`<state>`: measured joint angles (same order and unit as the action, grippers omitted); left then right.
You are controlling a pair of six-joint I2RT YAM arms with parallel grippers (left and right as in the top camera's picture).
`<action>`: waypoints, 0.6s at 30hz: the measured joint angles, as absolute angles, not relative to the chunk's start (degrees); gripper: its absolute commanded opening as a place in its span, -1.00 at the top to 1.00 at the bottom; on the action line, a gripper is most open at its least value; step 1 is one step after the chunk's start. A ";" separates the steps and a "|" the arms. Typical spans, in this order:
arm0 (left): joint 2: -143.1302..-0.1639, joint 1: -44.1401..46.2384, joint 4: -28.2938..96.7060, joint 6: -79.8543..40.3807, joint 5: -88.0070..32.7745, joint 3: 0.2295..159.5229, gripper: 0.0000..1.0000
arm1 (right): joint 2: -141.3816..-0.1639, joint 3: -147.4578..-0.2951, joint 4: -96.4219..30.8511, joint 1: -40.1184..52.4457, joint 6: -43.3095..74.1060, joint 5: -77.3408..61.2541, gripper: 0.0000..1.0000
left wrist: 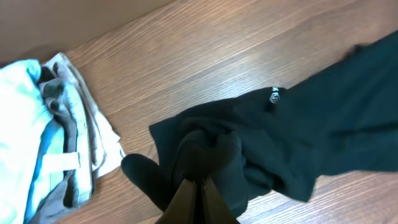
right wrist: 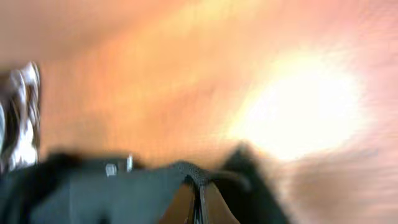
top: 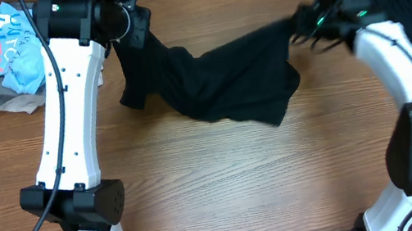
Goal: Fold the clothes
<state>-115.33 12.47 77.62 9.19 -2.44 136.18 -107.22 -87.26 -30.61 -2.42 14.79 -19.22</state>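
Across the table (top: 200, 183) stretches one black garment (top: 217, 80).

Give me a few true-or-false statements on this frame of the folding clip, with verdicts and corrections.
1. The left pincer is shut on the black garment. True.
2. The black garment lies flat and neatly folded. False: it is bunched and drawn out between the left pincer and the right pincer.
3. A light blue and grey pile of clothes lies apart from the black garment. True.
4. The garment's small white logo shows in the left wrist view. True.
5. The right wrist view is sharp. False: it is heavily blurred.
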 measured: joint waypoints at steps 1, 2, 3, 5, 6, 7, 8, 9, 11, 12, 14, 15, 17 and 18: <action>-115.33 12.21 77.60 8.95 -2.28 136.18 0.92 | -107.22 -88.92 -30.89 -3.81 14.74 -19.20 0.92; -115.33 11.84 77.62 8.86 -2.13 136.18 0.92 | -107.22 -90.89 -31.00 -5.78 14.74 -19.18 0.93; -115.33 11.51 77.60 8.69 -2.00 136.18 0.92 | -107.22 -91.83 -30.92 -7.05 14.74 -19.20 0.92; -115.33 11.11 77.62 8.45 -1.80 136.18 0.92 | -107.22 -92.97 -29.56 -10.07 14.74 -19.16 0.93; -115.33 11.09 77.60 8.43 -1.76 136.18 0.92 | -107.22 -93.01 -29.06 -11.18 14.74 -19.14 0.93; -115.33 11.09 77.60 8.43 -1.63 136.18 0.92 | -107.22 -93.01 -28.49 -12.45 14.76 -19.14 0.92; -115.33 11.09 77.60 8.40 -1.63 136.18 0.92 | -107.22 -93.01 -28.29 -13.17 14.76 -19.16 0.92; -115.33 11.09 77.60 8.32 -1.63 136.18 0.92 | -107.22 -93.01 -28.29 -14.26 14.74 -19.14 0.93; -115.33 11.09 77.62 7.97 -1.63 136.18 0.92 | -107.22 -93.01 -28.27 -15.59 14.55 -19.03 0.93; -115.33 11.09 77.62 7.79 -1.63 136.18 0.92 | -107.22 -93.01 -28.29 -15.97 14.31 -18.76 0.93; -115.33 11.09 77.73 7.57 -1.63 136.18 0.92 | -107.22 -93.01 -27.99 -15.99 14.06 -17.96 0.93; -115.33 11.09 78.08 7.46 -1.63 136.18 0.92 | -107.22 -93.01 -27.62 -15.97 13.96 -17.56 0.93; -115.33 11.09 78.81 7.40 -1.63 136.18 0.92 | -107.22 -93.01 -26.06 -15.97 13.76 -17.04 0.93; -115.33 11.09 79.26 7.38 -1.63 136.18 0.92 | -107.22 -93.01 -24.32 -16.01 13.61 -16.69 0.93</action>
